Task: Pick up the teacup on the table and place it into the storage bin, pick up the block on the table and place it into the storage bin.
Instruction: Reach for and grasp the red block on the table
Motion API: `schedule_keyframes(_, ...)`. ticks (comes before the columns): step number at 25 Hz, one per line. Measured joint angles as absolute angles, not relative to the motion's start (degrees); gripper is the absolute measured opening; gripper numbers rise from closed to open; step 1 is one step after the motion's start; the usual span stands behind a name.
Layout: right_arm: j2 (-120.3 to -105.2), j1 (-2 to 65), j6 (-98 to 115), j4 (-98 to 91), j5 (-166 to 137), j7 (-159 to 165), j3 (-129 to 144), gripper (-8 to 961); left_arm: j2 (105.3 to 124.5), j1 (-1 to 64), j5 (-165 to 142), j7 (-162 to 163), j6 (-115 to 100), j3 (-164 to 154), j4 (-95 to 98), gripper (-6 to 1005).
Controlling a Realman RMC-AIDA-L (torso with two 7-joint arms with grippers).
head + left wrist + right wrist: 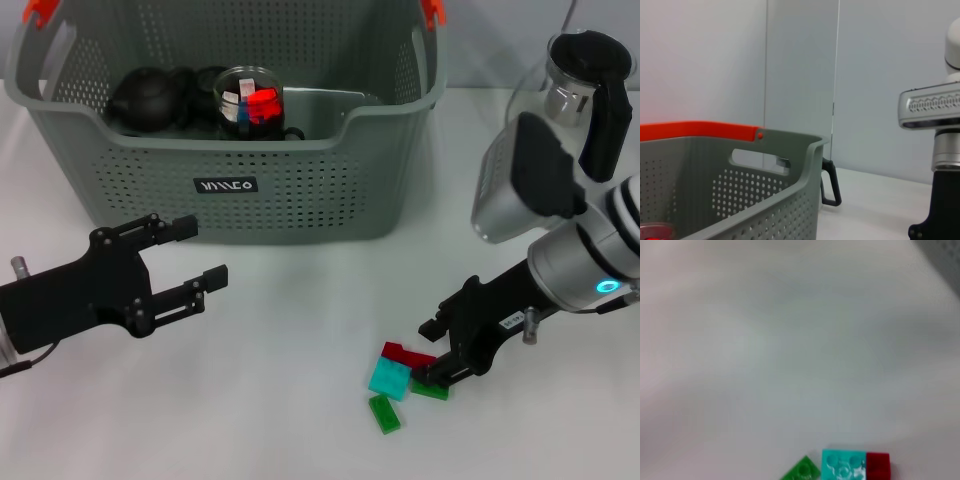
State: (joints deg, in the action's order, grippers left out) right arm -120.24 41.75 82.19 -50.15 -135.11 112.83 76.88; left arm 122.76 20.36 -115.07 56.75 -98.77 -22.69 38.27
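The storage bin (300,190), a grey perforated basket with orange-tipped handles, stands at the back of the white table; its wall (765,200) fills the lower left of the left wrist view. Inside it a clear teacup (250,100) with something red in it stands beside dark teaware (150,98). Loose blocks lie front right: a red block (405,353), a cyan block (390,378) and two green blocks (384,413). Some also show as the red block (878,465), cyan block (842,465) and green block (802,471). My right gripper (434,350) is low over them, fingers apart at the red block's end, covering part of one green block (432,391). My left gripper (200,250) hovers open and empty in front of the bin.
A glass teapot (585,80) with a black handle (832,187) stands at the back right, beside the bin. My right arm's silver and black forearm (540,200) reaches over the table's right side and also shows as the right arm (935,110).
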Motion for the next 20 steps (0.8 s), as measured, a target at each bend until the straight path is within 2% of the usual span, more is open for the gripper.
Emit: schedule_keyframes(20,-120.37,42.06,78.97,-50.68,-138.82,115.83,80.5,560,122.69,21.26,-115.14,56.35,-96.11,-22.67,35.99,691)
